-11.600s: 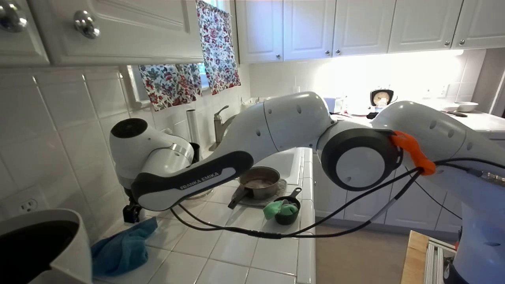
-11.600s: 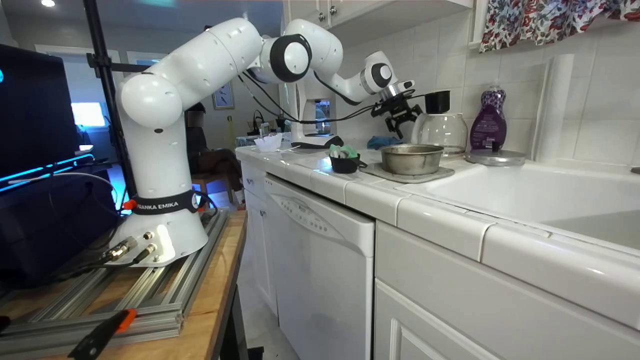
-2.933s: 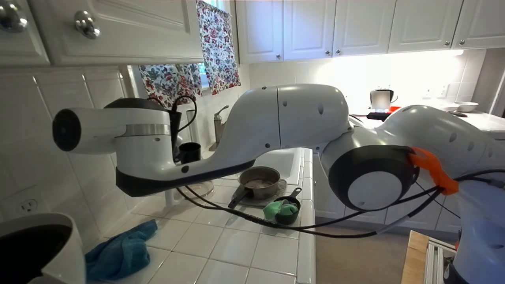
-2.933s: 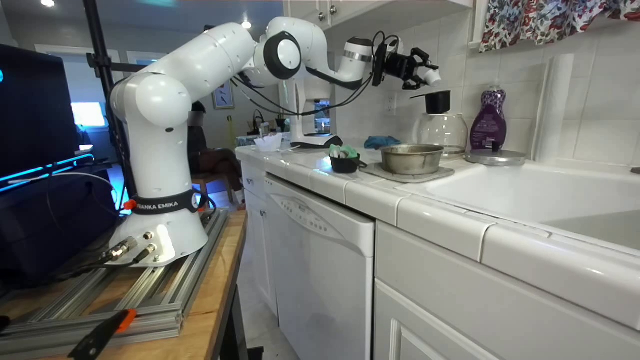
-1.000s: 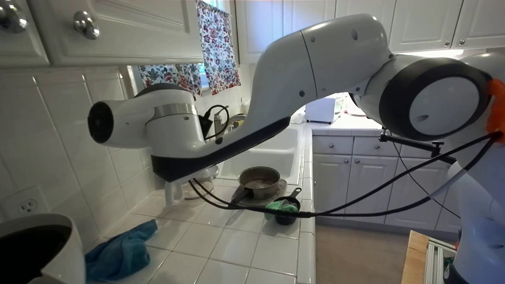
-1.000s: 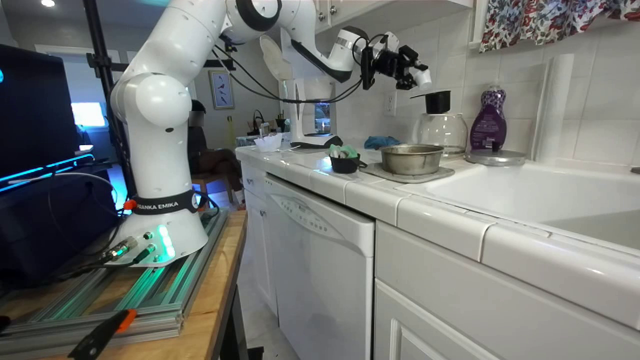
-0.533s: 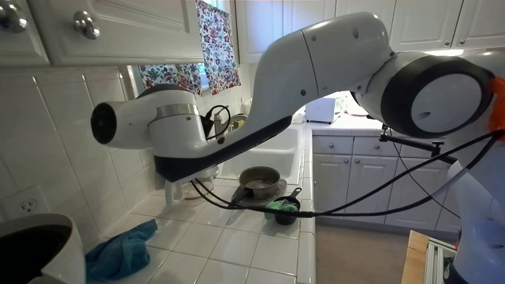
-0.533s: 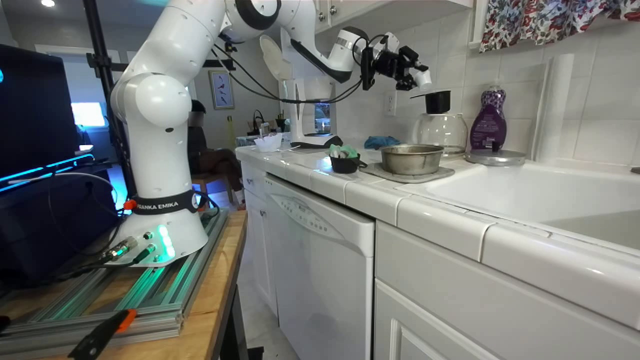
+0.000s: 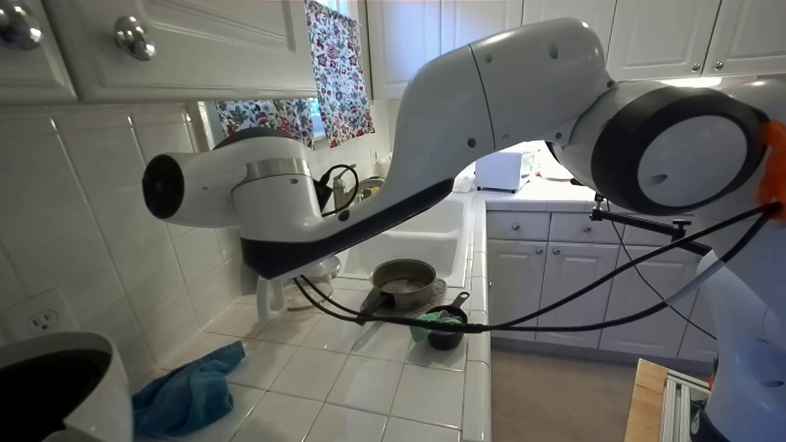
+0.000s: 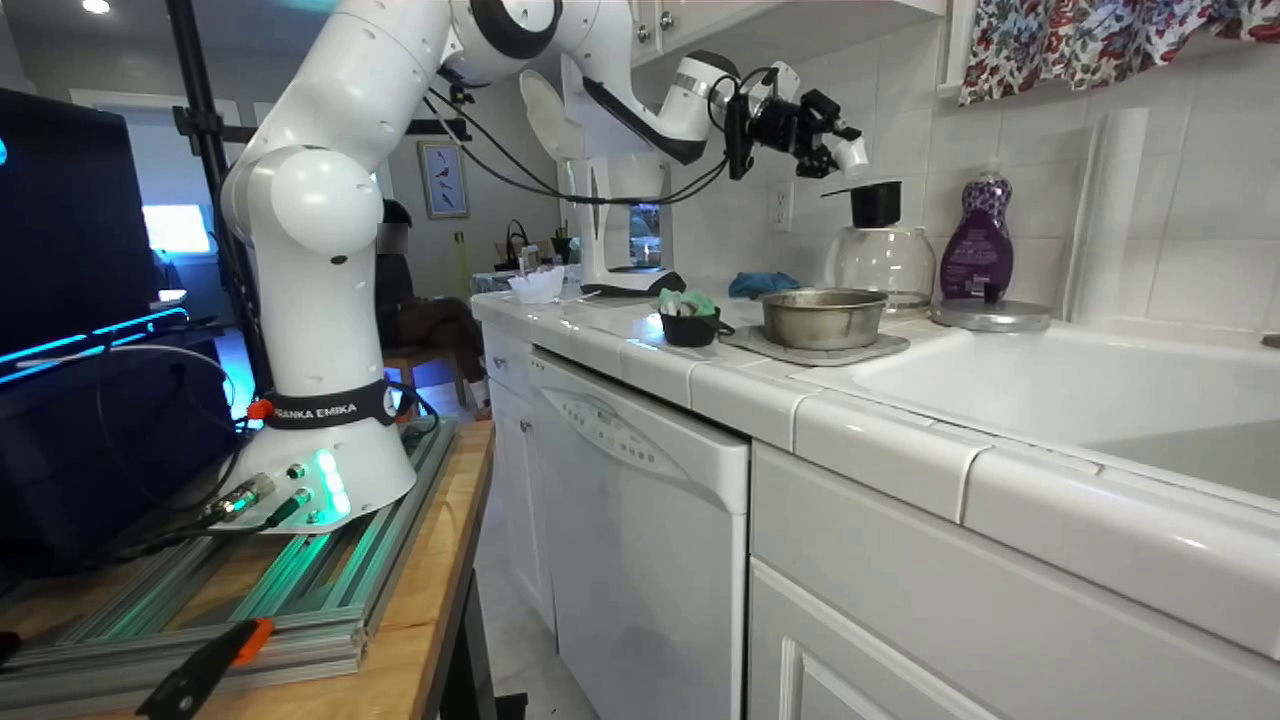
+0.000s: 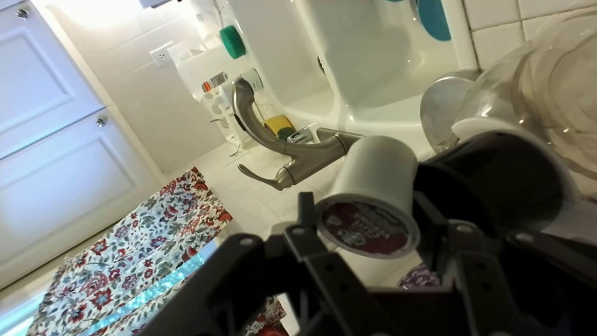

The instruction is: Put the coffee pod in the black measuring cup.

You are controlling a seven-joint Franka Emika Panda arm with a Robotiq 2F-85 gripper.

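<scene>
The coffee pod (image 10: 851,157) is a small white cup with a red printed lid. My gripper (image 10: 836,146) is shut on it; in the wrist view the two fingers (image 11: 366,214) press the rim of the pod (image 11: 380,172) from both sides, lid toward the camera. The matte black measuring cup (image 10: 876,204) stands on top of a glass coffee pot, its handle pointing left. The pod is tilted, just above the cup and slightly left of it. In the wrist view the cup's dark opening (image 11: 508,172) is right of the pod. Gripper, pod and cup are hidden behind the arm in an exterior view.
The glass coffee pot (image 10: 882,262) bears the cup. A grey saucepan (image 10: 824,318) and a small black pan with green cloth (image 10: 690,328) stand in front. A purple soap bottle (image 10: 977,238), a lid (image 10: 990,312), a blue towel (image 9: 190,393) and the tiled wall are nearby.
Earliest, the gripper was low near the blue towel, no pod visible. Later it held the pod above the cup, and the elbow rose. In the last half second, gripper and pod moved slightly toward the cup.
</scene>
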